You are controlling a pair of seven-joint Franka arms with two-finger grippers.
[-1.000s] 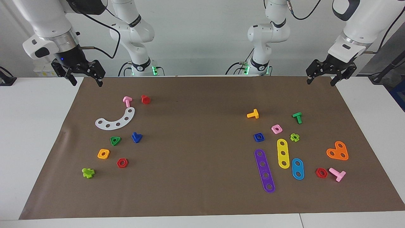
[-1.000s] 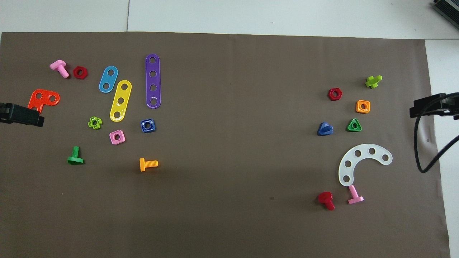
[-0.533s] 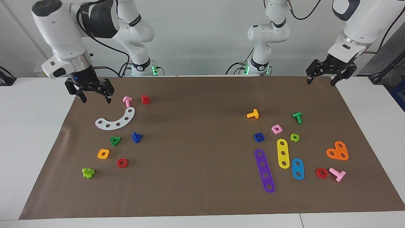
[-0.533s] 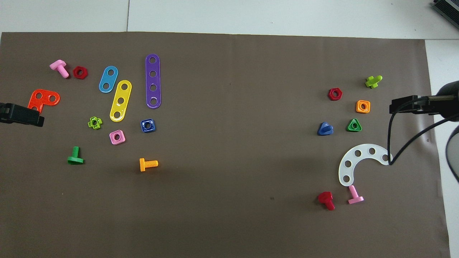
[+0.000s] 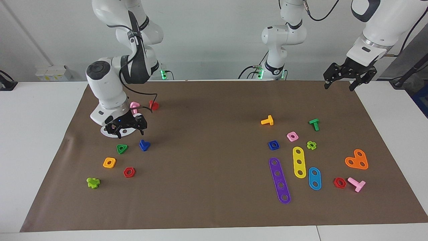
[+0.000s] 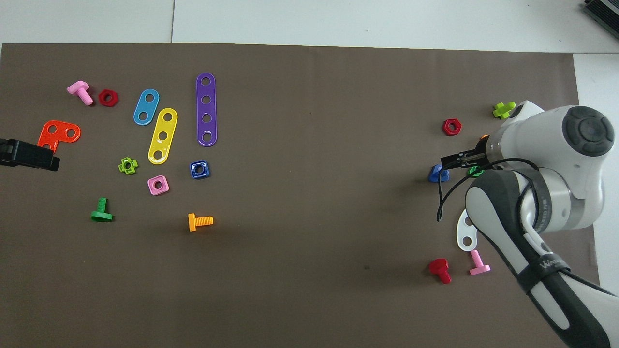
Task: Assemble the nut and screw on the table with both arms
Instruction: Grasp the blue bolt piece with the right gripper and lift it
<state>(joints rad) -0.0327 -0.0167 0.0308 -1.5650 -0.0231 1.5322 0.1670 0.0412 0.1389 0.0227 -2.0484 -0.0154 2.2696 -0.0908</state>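
right gripper (image 5: 126, 128) hangs low over the white curved strip (image 5: 107, 132), fingers apart, empty, just short of the screw (image 5: 144, 145), probably lining up to grab it since that arm's end of the table (image 5: 40, 140) is where the screw lies. screw rests on the mat beside the green triangular nut (image 5: 122, 148), head down, shaft tilted up, so a top grasp looks workable. the nut (image 5: 273, 145) lies flat well apart from the screw, toward the left arm's end, hole up, beside the pink square nut (image 5: 292, 136). left gripper (image 5: 349, 79) waits up over the mat's corner, fingers apart, holding nothing, likely kept clear until the nut pickup.
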